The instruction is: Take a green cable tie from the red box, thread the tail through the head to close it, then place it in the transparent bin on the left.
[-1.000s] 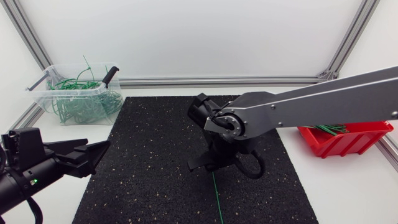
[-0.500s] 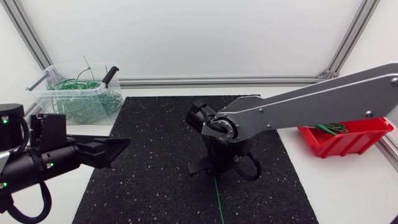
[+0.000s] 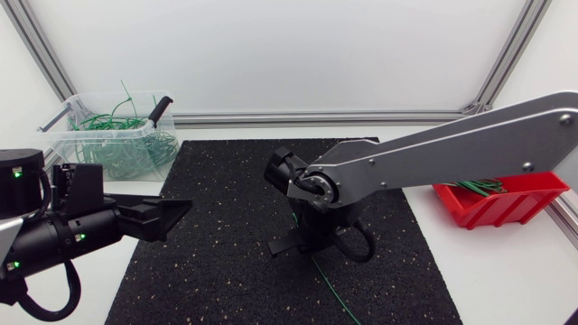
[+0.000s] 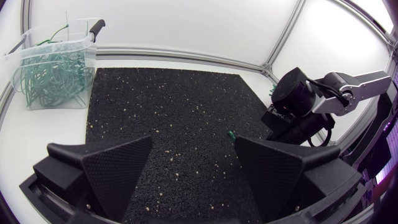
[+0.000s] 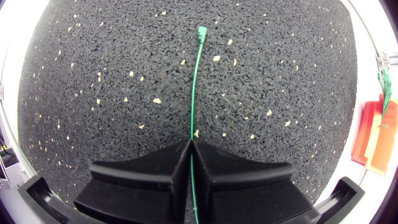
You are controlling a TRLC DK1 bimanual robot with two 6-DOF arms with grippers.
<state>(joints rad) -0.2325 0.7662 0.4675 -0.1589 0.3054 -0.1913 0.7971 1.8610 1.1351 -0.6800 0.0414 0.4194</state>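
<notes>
**Right arm pinches a green tie over the mat; left arm waits with fingers spread**

A black speckled mat (image 3: 217, 262) covers the middle of the white table (image 3: 506, 280). The right arm (image 3: 442, 149) comes in over the red box (image 3: 506, 206) and reaches to the mat's centre, its wrist bent downward. The left arm (image 3: 45, 239) sits low at the mat's left edge and points towards the centre.

At the far left corner stands the transparent bin (image 3: 65, 135), holding a tangle of closed green ties (image 3: 117, 152). The red box sits at the table's right side, off the mat, with loose green ties (image 3: 479, 187) inside.

The right gripper (image 5: 190, 144) has its two wedge fingers pressed together on a straight green cable tie (image 5: 194, 87). The strap runs out ahead of the fingertips across the mat to its small square head (image 5: 201, 30), and the tie is unthreaded. The overhead camera shows the strap leading from under the gripper towards the mat's near edge.

The left gripper (image 4: 193, 144) holds nothing. Its fingers stand wide apart, with bare mat showing between them.
</notes>
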